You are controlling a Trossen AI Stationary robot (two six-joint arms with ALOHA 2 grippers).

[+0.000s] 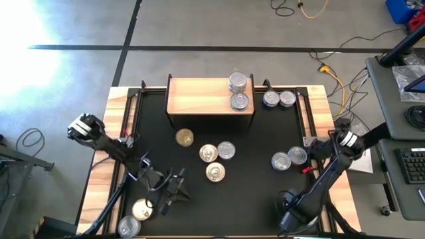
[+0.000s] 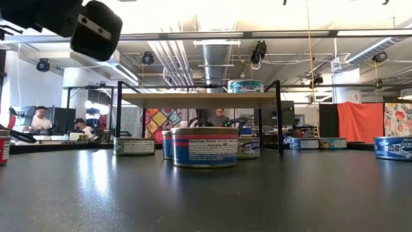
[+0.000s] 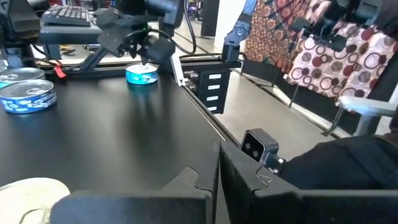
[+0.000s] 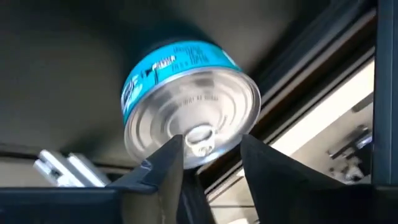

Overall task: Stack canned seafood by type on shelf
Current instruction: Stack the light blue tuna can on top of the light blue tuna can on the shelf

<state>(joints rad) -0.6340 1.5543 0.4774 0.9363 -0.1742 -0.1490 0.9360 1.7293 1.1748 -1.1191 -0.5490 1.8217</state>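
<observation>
Silver-lidded round blue-label can sits between right gripper's apart fingers, untouched

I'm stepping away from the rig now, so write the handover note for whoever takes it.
Right gripper: open, tips at a blue-labelled tin by the table's front right edge; no grip visible yet.
Left gripper: shut, waiting front left, nothing seen in it.
Shelf: three silver-lidded tins at its right end.
Loose on the table: a pair right of the shelf, three gold-lidded tins and a silver one mid-table, a pair at right, two front left.
Done: three shelved. Left: every loose tin, stacked by type.
</observation>
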